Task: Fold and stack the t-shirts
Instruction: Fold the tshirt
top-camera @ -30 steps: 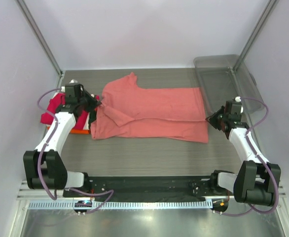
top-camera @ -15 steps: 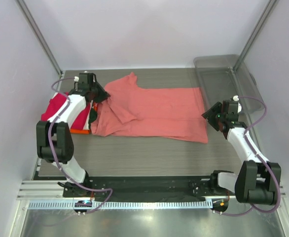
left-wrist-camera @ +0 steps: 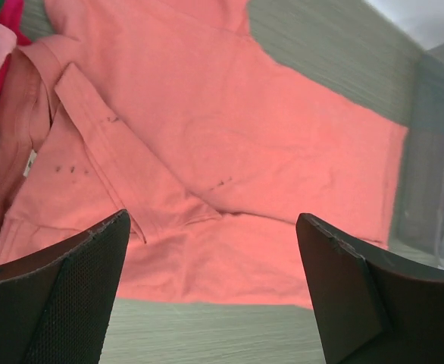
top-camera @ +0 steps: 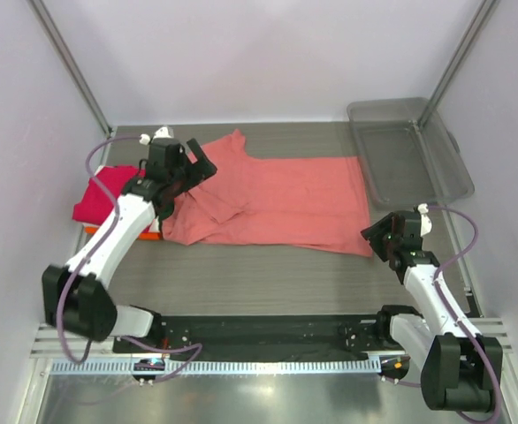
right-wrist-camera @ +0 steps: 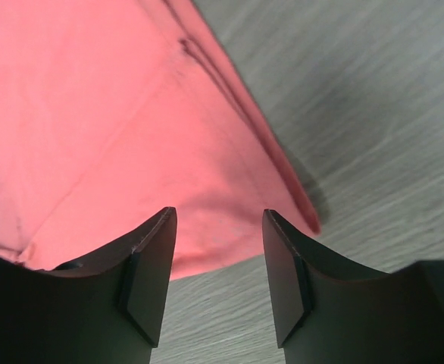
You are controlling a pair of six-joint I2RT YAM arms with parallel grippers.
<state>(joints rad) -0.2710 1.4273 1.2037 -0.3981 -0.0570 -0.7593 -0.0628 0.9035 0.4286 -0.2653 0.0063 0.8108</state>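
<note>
Coral shirt [top-camera: 285, 199] lies part-folded mid-surface [top-camera: 268, 274], collar end touching the folded stack [top-camera: 109, 190]. Left fingers [left-wrist-camera: 63, 296] wide, empty, over the sleeve. Right fingers [right-wrist-camera: 142, 280] parted, empty, at the near hem corner. Step looks like the next fold: both should drop and pinch edges.

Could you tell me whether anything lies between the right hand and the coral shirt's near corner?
Nothing visible does. The open right hand sits just short of the coral shirt, whose corner shows between its fingers, with the table beside it.
</note>
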